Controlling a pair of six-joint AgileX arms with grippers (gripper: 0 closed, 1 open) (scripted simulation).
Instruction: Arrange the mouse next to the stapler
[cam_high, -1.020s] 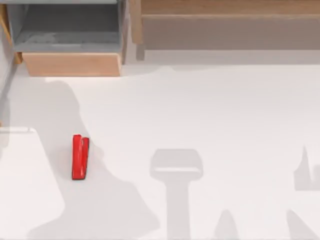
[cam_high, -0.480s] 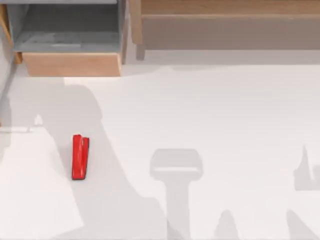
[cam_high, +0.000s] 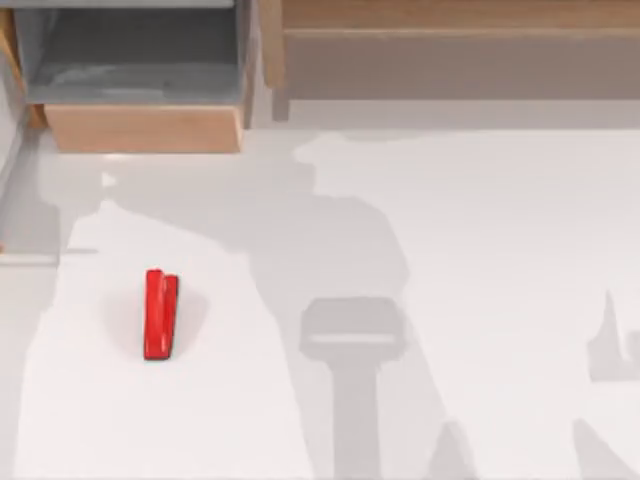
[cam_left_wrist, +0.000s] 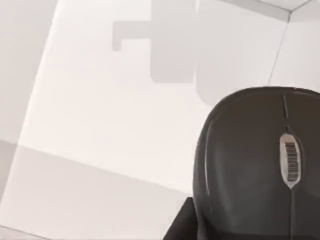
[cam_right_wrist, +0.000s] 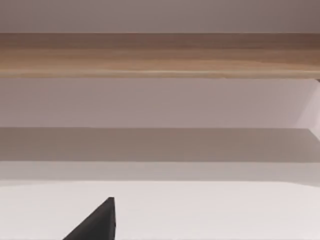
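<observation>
Left wrist view: the mouse (cam_left_wrist: 257, 165) sits close under the camera, dark charcoal, scroll wheel facing up, well clear of the white tabletop (cam_left_wrist: 100, 125) behind it. A black sliver of the left gripper (cam_left_wrist: 181, 225) shows at the mouse's edge. Judging from how near the body hangs off the surface, the left gripper is clamped on the mouse and carrying it in the air; the fingers themselves are mostly hidden, so that is a read, not a clean sighting.

Top view: the stapler (cam_high: 160, 314) lies on the tabletop's left half, bright red, long axis running near-to-far, lying flat. Arm shadows fall across the middle and the left of the surface. A wooden drawer unit (cam_high: 143, 128) stands at the far left edge, a long wooden shelf (cam_high: 450, 60) runs along the far side.

Key relation: the stapler is on the left arm's own side, so the left arm is the nearer one, and it already has the mouse. I cannot tell from the wrist view which way the stapler lies from the gripper. Next move, as I judge it: bring the mouse down beside the stapler's long side, close but not knocking it.

Right wrist view: one black fingertip of the right gripper (cam_right_wrist: 95, 222), facing the shelf; right arm is idle, cannot tell how its fingers stand.
</observation>
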